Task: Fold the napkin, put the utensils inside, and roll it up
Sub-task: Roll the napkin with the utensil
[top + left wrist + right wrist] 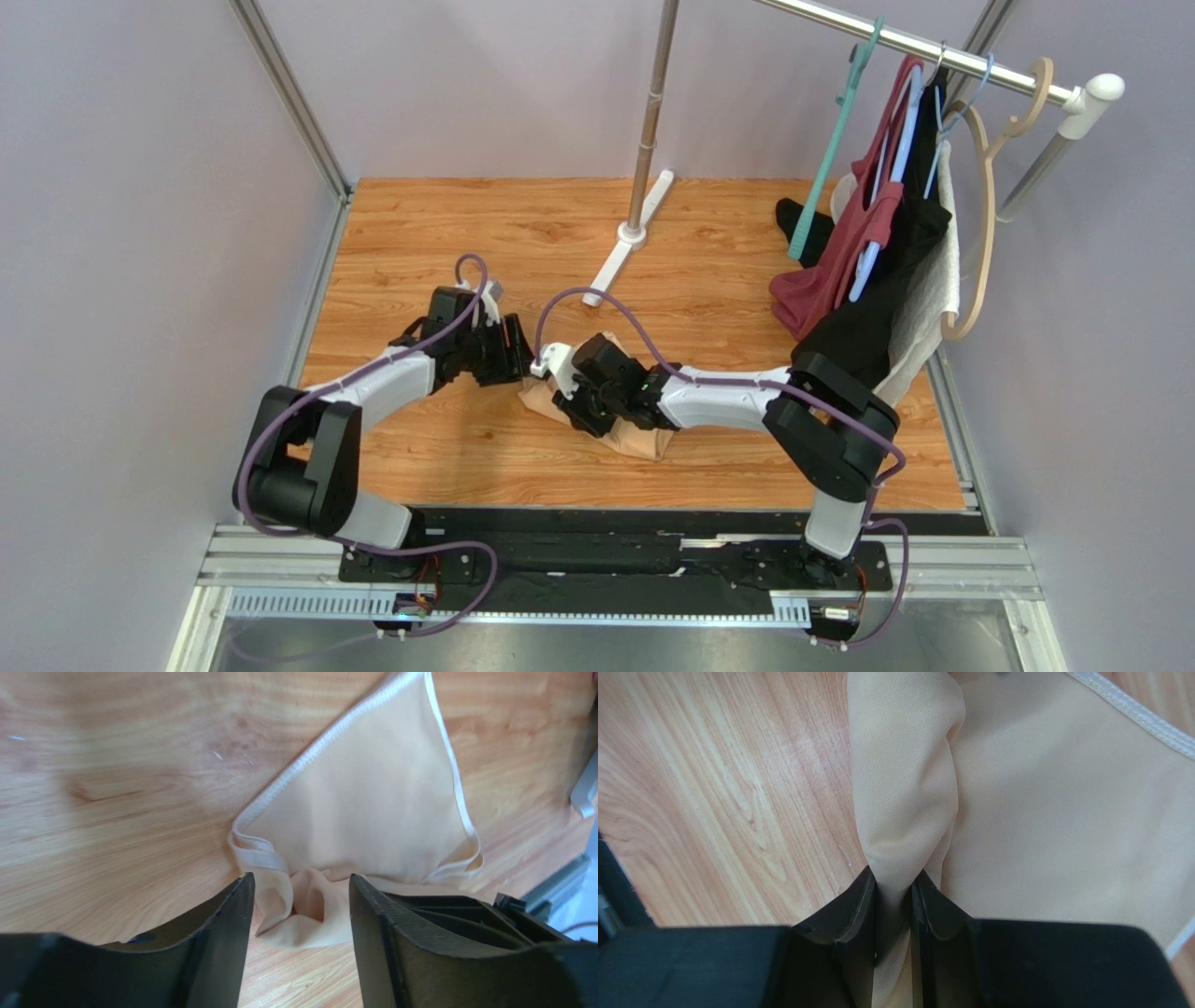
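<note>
**Item: napkin** [643,440]. Peach fabric, folded and bunched on the wooden tabletop [463,252], near its front middle, between the two arms. We recorded one hemmed triangular flap lying flat and a gathered ridge of cloth standing up.

**Right gripper** [895,882]. Fingers pinched tight on that ridge.

**Left gripper** [298,890]. Fingers spread, with a crumpled fold lying loose between them and nothing gripped.

**Spoon.** We found none in any view. It may have been hidden under cloth or arms.

**Risk, as we judged it.** With only one side held, a pull by the right arm could drag the whole napkin and undo the fold. The thin fabric could also slip from the pinch, and a hidden spoon could spill out.
</note>
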Available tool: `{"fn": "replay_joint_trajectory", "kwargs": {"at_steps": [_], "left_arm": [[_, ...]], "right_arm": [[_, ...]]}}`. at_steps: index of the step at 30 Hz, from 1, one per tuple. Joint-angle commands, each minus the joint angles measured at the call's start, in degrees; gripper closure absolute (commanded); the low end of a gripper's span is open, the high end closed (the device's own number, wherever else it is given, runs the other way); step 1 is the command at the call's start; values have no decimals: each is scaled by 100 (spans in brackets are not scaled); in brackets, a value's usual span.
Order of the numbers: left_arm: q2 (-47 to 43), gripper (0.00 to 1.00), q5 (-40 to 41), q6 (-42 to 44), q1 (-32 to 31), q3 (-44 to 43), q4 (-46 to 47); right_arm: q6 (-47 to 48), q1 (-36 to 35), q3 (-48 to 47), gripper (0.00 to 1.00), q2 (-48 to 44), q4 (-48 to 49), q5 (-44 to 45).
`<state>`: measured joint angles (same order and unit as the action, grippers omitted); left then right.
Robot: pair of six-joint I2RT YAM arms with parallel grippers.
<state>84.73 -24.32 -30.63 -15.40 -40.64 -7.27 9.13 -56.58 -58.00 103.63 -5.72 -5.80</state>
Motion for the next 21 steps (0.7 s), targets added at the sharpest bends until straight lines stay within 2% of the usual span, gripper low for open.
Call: {"fn": "replay_joint_trajectory", "kwargs": {"at_steps": [1,6,12,21], "left_arm": [[-729,38,1040,75,19,-190,-257],[-1404,37,1210,-30,19,512,197],[-1968,37,534,40,19,1260,1050],[-1372,36,50,-56,11,1393,1806]], "right_arm": [[-1191,331,227,82,78,-1072,-1272],[-1536,787,70,82,332,-984,-2353],[-1835,1236,-361,85,912,-993,-3610],[-2020,1684,-687,86,1562,-765,-4666]]}}
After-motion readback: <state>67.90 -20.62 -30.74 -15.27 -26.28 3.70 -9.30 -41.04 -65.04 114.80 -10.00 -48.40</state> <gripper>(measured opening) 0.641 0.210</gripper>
